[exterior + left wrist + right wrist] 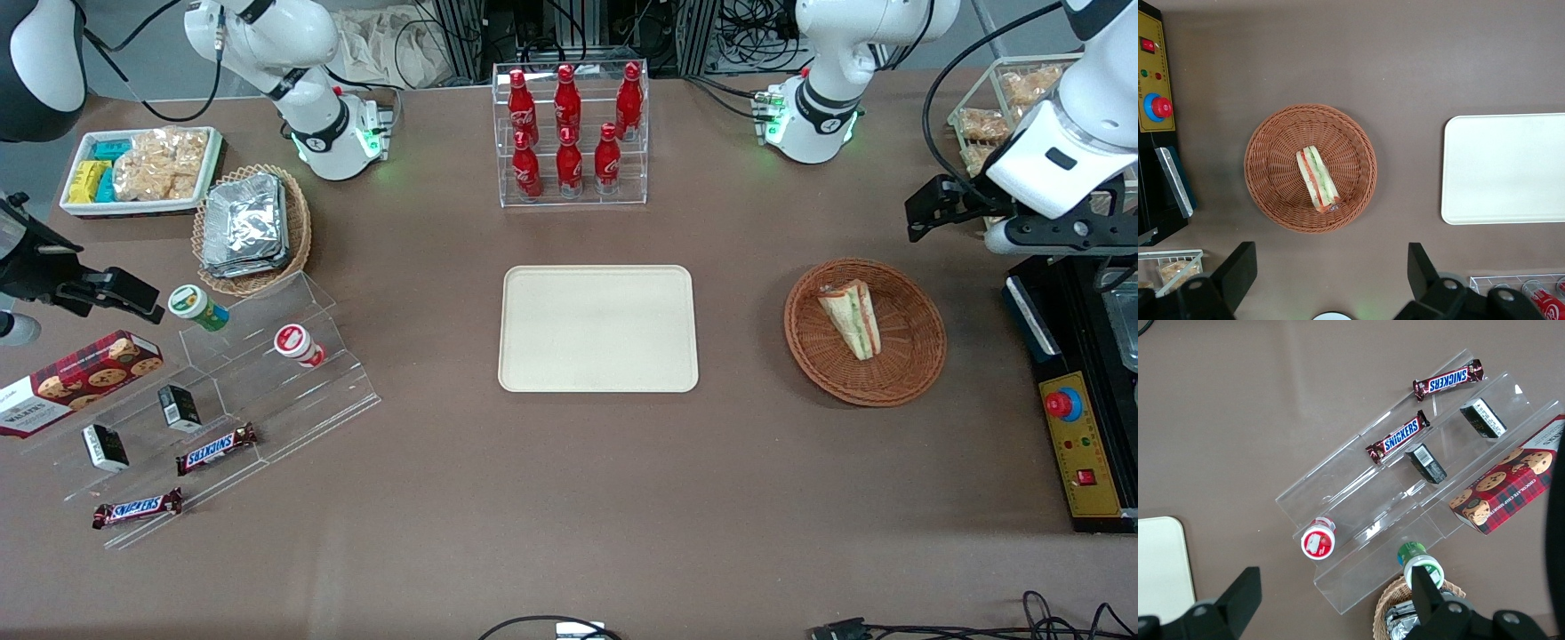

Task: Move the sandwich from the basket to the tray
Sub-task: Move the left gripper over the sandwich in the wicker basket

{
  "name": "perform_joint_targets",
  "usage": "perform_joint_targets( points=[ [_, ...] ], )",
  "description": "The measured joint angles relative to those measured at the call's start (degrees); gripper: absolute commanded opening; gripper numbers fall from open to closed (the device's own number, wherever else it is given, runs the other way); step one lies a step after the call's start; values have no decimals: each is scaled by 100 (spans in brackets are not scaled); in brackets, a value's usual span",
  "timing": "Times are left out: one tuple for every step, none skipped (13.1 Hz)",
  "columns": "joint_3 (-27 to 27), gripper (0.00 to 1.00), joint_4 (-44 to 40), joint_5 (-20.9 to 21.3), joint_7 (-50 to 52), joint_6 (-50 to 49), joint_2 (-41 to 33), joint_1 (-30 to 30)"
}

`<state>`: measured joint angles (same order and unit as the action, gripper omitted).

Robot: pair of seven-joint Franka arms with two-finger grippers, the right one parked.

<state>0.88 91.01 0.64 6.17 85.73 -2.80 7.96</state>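
The sandwich (852, 318) (1317, 179), a white wedge with green and pink-red filling, lies in the round reddish-brown basket (916, 372) (1270, 175). The cream tray (597, 328) (1503, 168) lies bare at the table's middle, beside the basket. My gripper (941, 210) (1330, 268) hangs high above the table, a little farther from the front camera than the basket and toward the working arm's end. It is open, with its fingers (1238, 268) wide apart and nothing between them.
A clear rack of red bottles (569, 133) stands farther from the front camera than the tray. A black control box with a red button (1076, 444) (1155, 107) sits at the working arm's end. Stepped acrylic shelves with snacks (213, 418) and a foil-packet basket (253, 227) lie toward the parked arm's end.
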Motion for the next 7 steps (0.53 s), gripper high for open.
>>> perform_joint_targets(
  points=[
    [-3, 100, -2, 1, 2, 0, 0, 0],
    [-6, 100, -4, 1, 40, -2, 0, -2],
    [-7, 100, -6, 1, 125, -13, 0, -2],
    [-7, 100, -7, 9, 182, -36, 0, -2],
    [-13, 100, -8, 60, 211, -49, 0, -3],
    [-52, 100, -13, 135, 230, -57, -1, -6],
    [-131, 100, -40, 173, 236, -111, -1, -10]
  ],
)
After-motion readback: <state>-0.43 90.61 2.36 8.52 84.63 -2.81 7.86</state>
